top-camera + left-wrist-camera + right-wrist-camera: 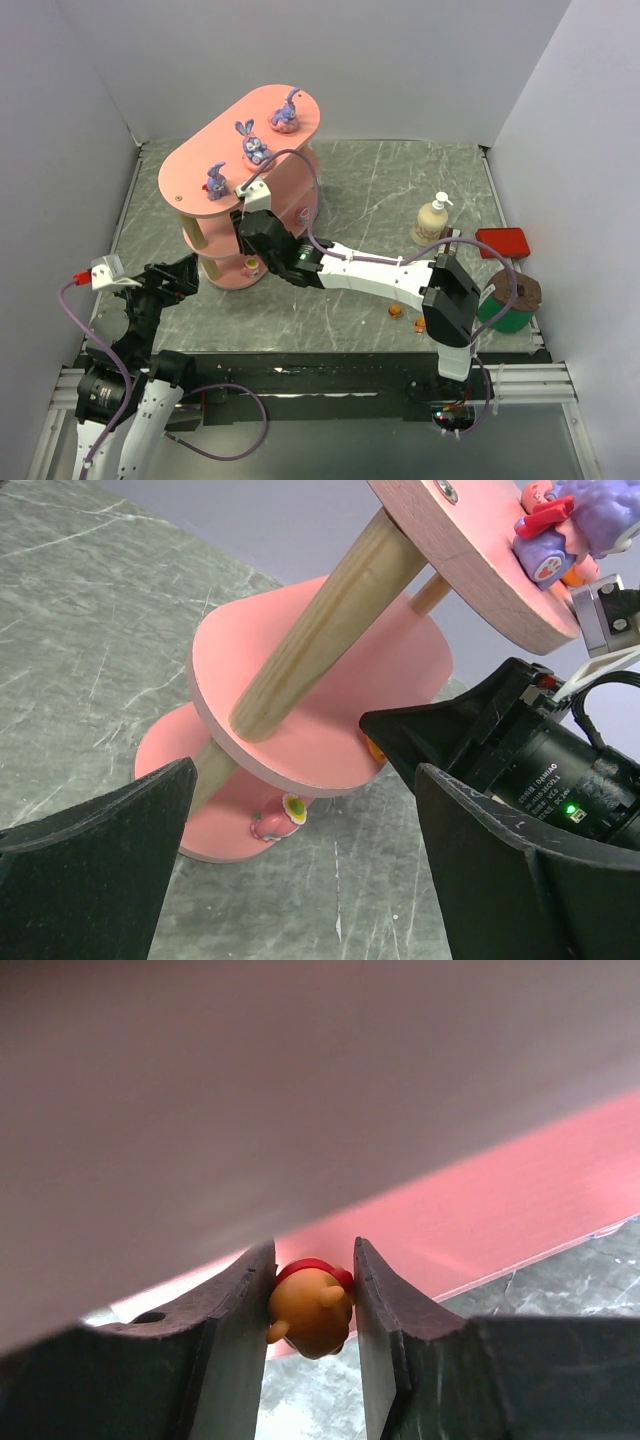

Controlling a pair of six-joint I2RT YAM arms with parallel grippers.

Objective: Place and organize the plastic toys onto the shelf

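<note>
The pink three-tier shelf stands at the back left. Three purple bunnies sit on its top board. A pink egg-like toy sits on the bottom board and shows in the left wrist view. My right gripper reaches in between the boards by the middle board and is shut on a tiny orange toy with a red top. Two more tiny orange toys lie on the table. My left gripper is open and empty, just left of the shelf's base.
A cream pump bottle, a flat red box and a green cylinder with a brown lid stand at the right. The right arm stretches across the middle of the grey table.
</note>
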